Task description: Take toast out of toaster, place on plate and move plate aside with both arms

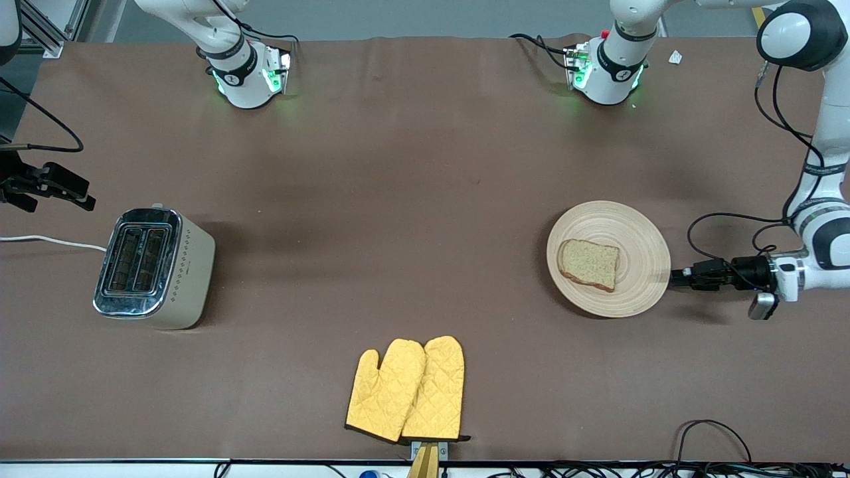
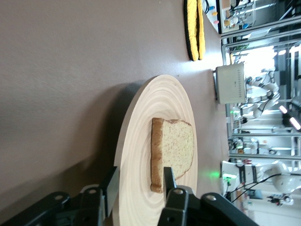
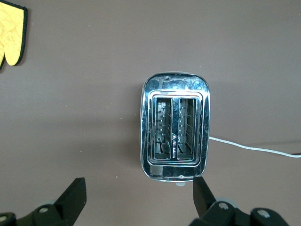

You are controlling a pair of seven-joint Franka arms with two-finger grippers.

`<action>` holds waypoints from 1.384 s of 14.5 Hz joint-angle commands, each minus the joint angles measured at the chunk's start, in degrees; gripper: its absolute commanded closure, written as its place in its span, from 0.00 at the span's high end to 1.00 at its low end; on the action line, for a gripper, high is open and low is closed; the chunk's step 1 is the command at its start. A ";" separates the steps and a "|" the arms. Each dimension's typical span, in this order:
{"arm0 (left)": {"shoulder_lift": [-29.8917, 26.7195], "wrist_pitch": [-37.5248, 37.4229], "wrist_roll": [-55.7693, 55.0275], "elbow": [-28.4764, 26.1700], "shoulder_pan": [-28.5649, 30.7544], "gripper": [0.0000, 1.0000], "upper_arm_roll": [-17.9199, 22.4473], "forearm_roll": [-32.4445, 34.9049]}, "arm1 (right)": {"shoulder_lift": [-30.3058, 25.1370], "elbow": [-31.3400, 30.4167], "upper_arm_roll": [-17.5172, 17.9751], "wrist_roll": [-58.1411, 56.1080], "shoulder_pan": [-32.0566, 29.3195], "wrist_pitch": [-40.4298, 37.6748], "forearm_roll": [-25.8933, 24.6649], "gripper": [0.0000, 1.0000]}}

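The toast point(image 1: 588, 264) lies flat on the round wooden plate point(image 1: 624, 226), which rests on the table toward the left arm's end. My left gripper point(image 1: 674, 277) is low at the plate's rim, on the side toward the left arm's end of the table. In the left wrist view its open jaws point(image 2: 139, 186) hover at the rim of the plate point(image 2: 141, 141), one finger over it close to the toast point(image 2: 176, 146). My right gripper point(image 1: 66, 189) is open and empty, up beside the toaster point(image 1: 153, 265); it also shows in the right wrist view point(image 3: 138, 193).
The steel two-slot toaster point(image 3: 176, 127) stands toward the right arm's end, its slots empty, its white cord point(image 1: 46, 240) trailing off the table. A pair of yellow oven mitts point(image 1: 408, 388) lies near the table's front edge; they also show in the left wrist view point(image 2: 194, 28).
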 commanded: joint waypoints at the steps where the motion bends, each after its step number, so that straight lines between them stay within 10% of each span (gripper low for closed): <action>1: -4.03 -2.19 -2.58 3.53 -0.14 1.00 -0.92 6.93 | -0.20 0.53 0.36 1.05 -0.11 -0.66 -0.99 1.00; 13: -40.59 -7.20 -58.29 3.47 -29.93 1.00 -4.26 40.07 | -0.20 0.53 0.27 0.88 -0.11 -0.66 -0.99 1.00; 20: -53.36 -3.33 -55.69 -8.42 -26.52 1.00 -4.00 43.17 | -0.20 0.53 0.27 0.79 -0.11 -0.66 -0.99 1.00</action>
